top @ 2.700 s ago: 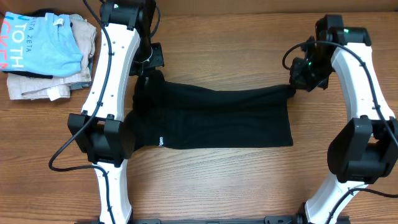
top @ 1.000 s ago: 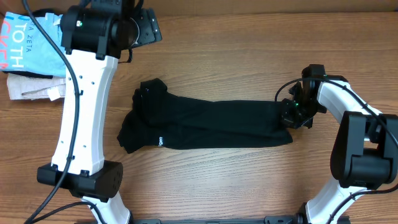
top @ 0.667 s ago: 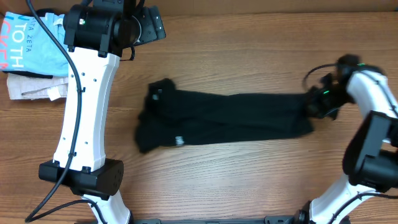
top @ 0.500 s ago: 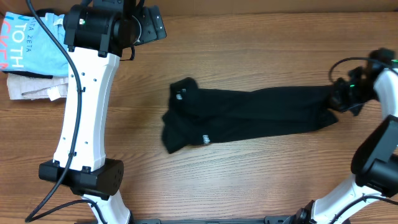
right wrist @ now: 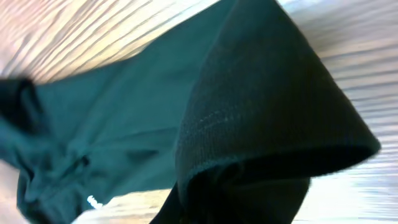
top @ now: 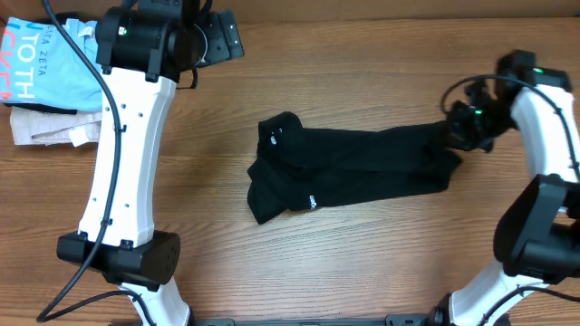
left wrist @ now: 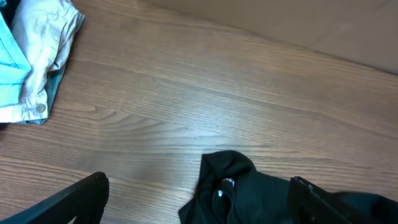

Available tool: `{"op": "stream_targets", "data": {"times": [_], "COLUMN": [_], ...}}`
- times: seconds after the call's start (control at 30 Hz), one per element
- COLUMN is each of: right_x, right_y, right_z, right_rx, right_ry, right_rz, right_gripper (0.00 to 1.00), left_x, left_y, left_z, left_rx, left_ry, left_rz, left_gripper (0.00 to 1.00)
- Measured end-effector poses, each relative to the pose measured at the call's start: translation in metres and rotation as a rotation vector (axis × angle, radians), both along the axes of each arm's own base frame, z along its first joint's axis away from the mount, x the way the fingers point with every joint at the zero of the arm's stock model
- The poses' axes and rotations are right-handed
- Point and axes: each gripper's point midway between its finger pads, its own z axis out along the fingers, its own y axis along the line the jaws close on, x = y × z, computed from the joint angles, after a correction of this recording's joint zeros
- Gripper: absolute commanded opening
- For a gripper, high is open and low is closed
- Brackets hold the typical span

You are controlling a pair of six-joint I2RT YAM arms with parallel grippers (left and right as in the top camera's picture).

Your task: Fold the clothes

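A black garment (top: 353, 167) lies stretched across the middle of the table, its bunched end (left wrist: 227, 180) at the left. My right gripper (top: 456, 129) is shut on the black garment's right end, whose ribbed hem (right wrist: 273, 118) fills the right wrist view. My left gripper (top: 214, 38) hangs open high over the table's back left, well away from the cloth; its dark fingertips (left wrist: 81, 196) show wide apart at the bottom of the left wrist view holding nothing.
A pile of clothes (top: 54, 77) sits at the back left corner, a light blue printed shirt (top: 41, 63) on top of beige pieces (left wrist: 43, 37). The left arm's white links (top: 122, 154) run down the table's left side.
The right gripper dragged the black garment to the right, then came back slightly left and up. The garment now lies farther right. The left gripper stayed raised and opened wider.
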Motion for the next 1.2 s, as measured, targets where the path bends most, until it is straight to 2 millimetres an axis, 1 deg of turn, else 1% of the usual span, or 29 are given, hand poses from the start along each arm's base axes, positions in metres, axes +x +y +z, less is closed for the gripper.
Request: {"op": "stream_targets", "data": {"times": [0.2,0.37,0.43,0.47,0.53,0.57,0.6,0.7,0.8,0.9,0.97,1.07,1.2], "right_x": [-0.001,-0.003,-0.004,-0.004,-0.003,-0.003,-0.005,-0.011,-0.016,-0.018,-0.018,-0.018,-0.021], "right_y": [0.058,0.107,0.126,0.134,0.15,0.155,0.162,0.175,0.175,0.165,0.156,0.14,0.124], "right_z": [0.001,0.002,0.002,0.002,0.003,0.003,0.003,0.002,0.002,0.001,0.0,0.0,-0.001], "right_rx": [0.006,0.007,0.009,0.01,0.011,0.009,0.007,0.002,-0.001,-0.005,-0.008,-0.014,-0.02], "right_ry": [-0.01,-0.031,-0.047,-0.053,-0.073,-0.075,-0.079,-0.073,-0.052,-0.026,-0.01,0.014,0.038], "right_rz": [0.145,0.256,0.288,0.299,0.317,0.322,0.337,0.367,0.364,0.339,0.317,0.279,0.262], "right_gripper": [0.05,0.11,0.18,0.29,0.57,0.61,0.62,0.64,0.64,0.65,0.65,0.65,0.65], "left_x": [0.0,0.001,0.003,0.003,0.005,0.005,0.005,0.003,-0.004,-0.01,-0.013,-0.022,-0.039], "left_y": [0.0,-0.001,-0.002,-0.002,-0.002,-0.002,-0.002,-0.002,-0.001,-0.004,-0.009,-0.016,-0.024], "left_z": [-0.004,-0.012,-0.018,-0.02,-0.024,-0.025,-0.026,-0.029,-0.033,-0.038,-0.047,-0.077,-0.135], "left_rx": [0.002,0.005,0.007,0.006,0.008,0.009,0.01,0.015,0.028,0.031,0.023,0.013,0.0], "left_ry": [0.01,0.037,0.05,0.056,0.066,0.069,0.071,0.085,0.118,0.15,0.18,0.267,0.412], "left_rz": [0.0,-0.002,-0.003,-0.004,-0.004,-0.004,-0.004,-0.008,-0.018,-0.061,-0.103,-0.16,-0.248], "left_gripper": [0.93,0.94,0.94,0.93,0.93,0.94,0.94,0.95,0.95,0.94,0.93,0.89,0.85]}}
